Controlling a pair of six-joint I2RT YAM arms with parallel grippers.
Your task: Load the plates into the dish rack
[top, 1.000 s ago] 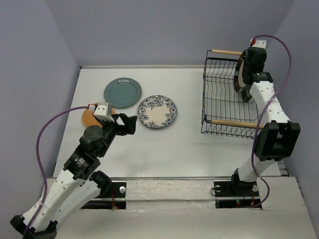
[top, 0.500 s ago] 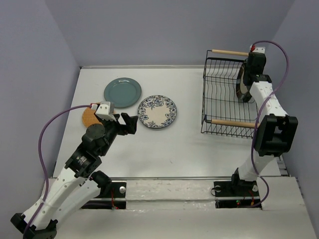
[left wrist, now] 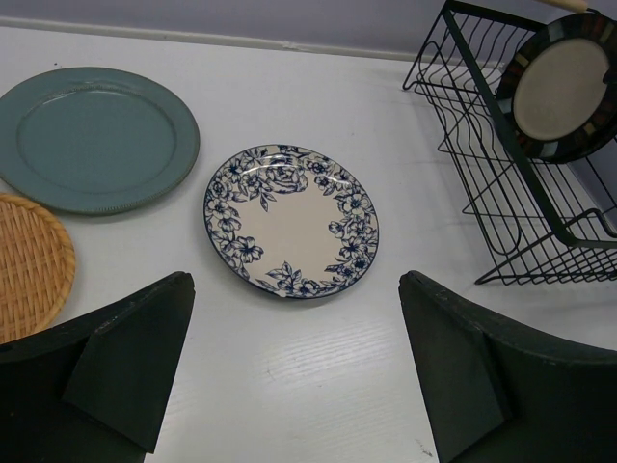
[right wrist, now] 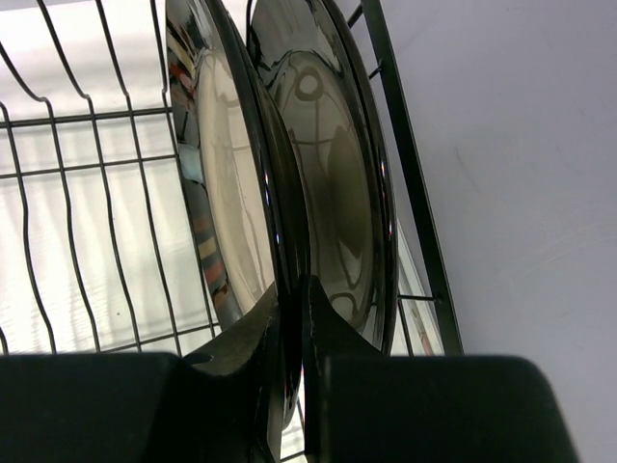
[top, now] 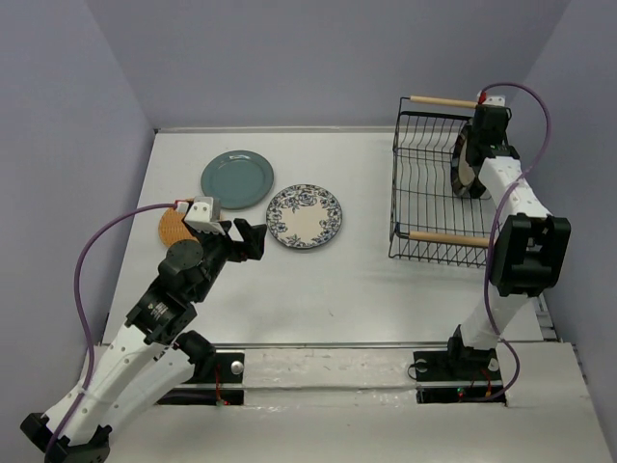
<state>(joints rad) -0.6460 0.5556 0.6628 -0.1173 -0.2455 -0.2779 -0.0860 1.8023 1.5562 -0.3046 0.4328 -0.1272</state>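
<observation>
Inside the dish rack (top: 424, 183), right gripper (right wrist: 294, 289) holds a striped-rim plate (right wrist: 227, 193) on edge.
Its jaws clamp the rim; left gripper (left wrist: 299, 371) hovers, jaws wide apart, over the bench (top: 337, 289) near the floral plate (left wrist: 289, 220).

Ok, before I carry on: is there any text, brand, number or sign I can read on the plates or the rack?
No readable text in any view.
The floral plate: blue flower pattern only.
The teal plate and the orange-tan plate: no marks.
The held striped-rim plate and the second striped-rim plate: no writing shows.
The dish rack: no label shows.
</observation>
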